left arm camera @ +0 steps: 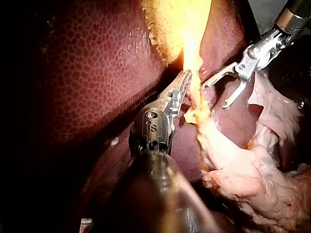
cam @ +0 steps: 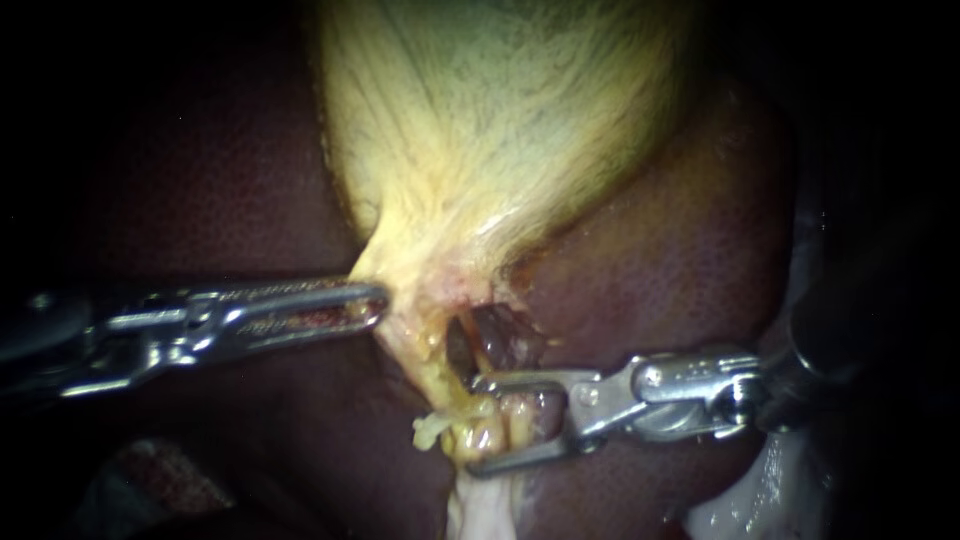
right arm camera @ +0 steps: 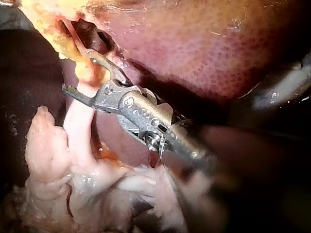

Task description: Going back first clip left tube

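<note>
Our left instrument (cam: 375,300): jaws clamped on gallbladder (cam: 480,150) neck, holding it taut. Our right instrument (cam: 476,425): jaws wide, straddling left tube (cam: 486,436), which sits between them ungripped. We cannot make out clip. We judge step as retreat from tube. Next move calls for straight pull-back along shaft, jaws kept wide, no snagging.

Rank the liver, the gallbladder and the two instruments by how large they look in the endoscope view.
1. liver
2. gallbladder
3. left instrument and right instrument: too alike to rank.
</note>
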